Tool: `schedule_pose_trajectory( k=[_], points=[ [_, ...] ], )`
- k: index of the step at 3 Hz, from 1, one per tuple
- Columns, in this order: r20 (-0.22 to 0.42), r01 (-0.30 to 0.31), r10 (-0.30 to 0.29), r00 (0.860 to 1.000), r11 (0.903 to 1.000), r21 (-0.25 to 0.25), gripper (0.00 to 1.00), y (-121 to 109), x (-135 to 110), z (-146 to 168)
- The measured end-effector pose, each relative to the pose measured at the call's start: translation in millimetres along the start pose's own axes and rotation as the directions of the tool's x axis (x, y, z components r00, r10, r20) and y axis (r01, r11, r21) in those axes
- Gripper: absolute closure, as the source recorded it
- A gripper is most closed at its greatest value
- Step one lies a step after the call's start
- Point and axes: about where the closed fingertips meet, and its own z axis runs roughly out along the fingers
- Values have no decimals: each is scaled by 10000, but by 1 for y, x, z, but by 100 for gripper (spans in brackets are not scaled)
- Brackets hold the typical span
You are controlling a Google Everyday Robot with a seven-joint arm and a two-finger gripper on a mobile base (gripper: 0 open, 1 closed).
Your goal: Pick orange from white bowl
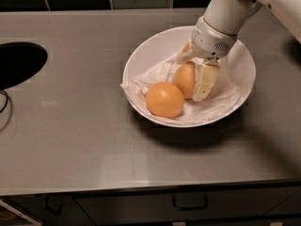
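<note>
The white bowl [242, 55], lined with crumpled white paper, stands on the grey counter right of the middle. In it lie a brighter round orange fruit [164, 99] at the front left and the duller, egg-shaped orange [184, 81] just behind it. My gripper [191, 79] reaches down into the bowl from the upper right. Its pale fingers [205, 81] stand on either side of the dull orange, one close by its right side and one behind it. The orange rests on the paper.
The grey counter [84, 126] stretches left and forward of the bowl. A dark round opening [19, 62] is at the left edge. Dark tiles run along the back wall. Drawer fronts with a handle [189, 204] sit below the front edge.
</note>
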Motion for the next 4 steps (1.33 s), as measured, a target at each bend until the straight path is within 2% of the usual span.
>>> schedule_pose_trajectory(
  k=[3,4],
  points=[
    [-38,114,-114,9999,9998,-138,25,-5,1,11],
    [-77,578,-575,9983,9972,469,22,-13,-14,-10]
  ],
)
